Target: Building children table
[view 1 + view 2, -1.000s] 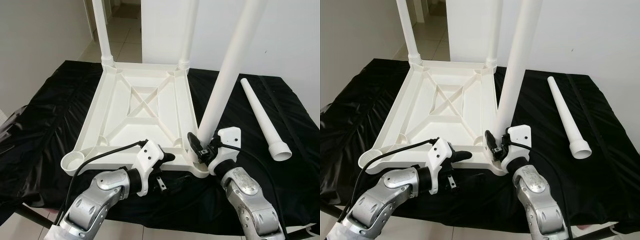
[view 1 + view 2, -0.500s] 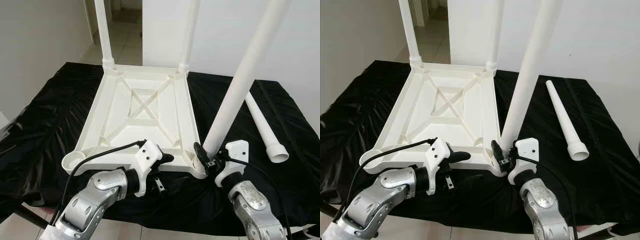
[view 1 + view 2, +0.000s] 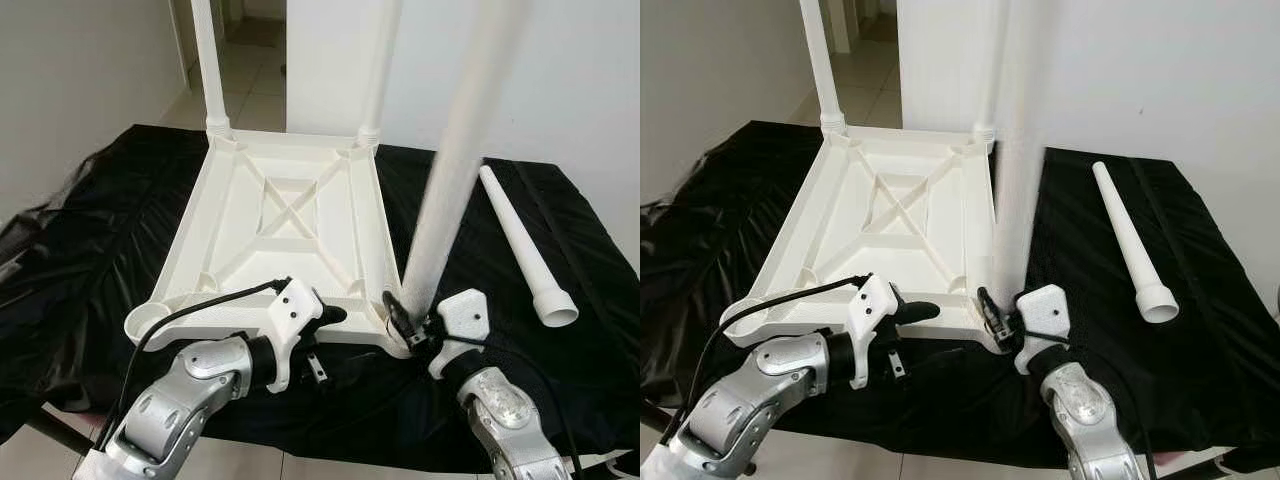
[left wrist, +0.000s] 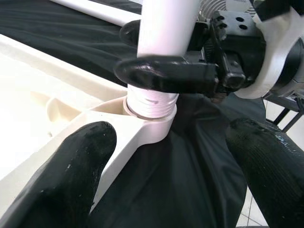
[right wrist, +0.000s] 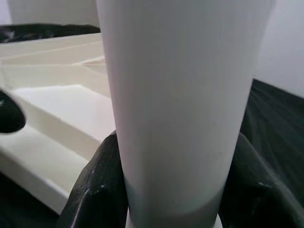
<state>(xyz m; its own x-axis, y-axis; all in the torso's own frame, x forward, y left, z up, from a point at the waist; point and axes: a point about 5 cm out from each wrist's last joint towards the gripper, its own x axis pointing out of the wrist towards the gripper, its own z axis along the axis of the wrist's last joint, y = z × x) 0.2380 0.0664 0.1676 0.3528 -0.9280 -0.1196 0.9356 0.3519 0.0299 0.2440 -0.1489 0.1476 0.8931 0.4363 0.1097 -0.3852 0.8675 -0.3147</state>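
The white tabletop lay upside down on the black-draped table, with two legs already standing in its far corner sockets. The right gripper had its jaws clamped round the base of the third leg, at the near right corner. Half a second before, that leg leaned clearly to the right; now it stood close to upright, and in the left wrist view its threaded end sat in the corner socket. That suggested the leg was seating, probably being screwed home. The left gripper hovered beside the near edge, jaws spread wide and holding nothing. The fourth leg lay loose on the cloth to the right, and the near left socket was still unfilled.
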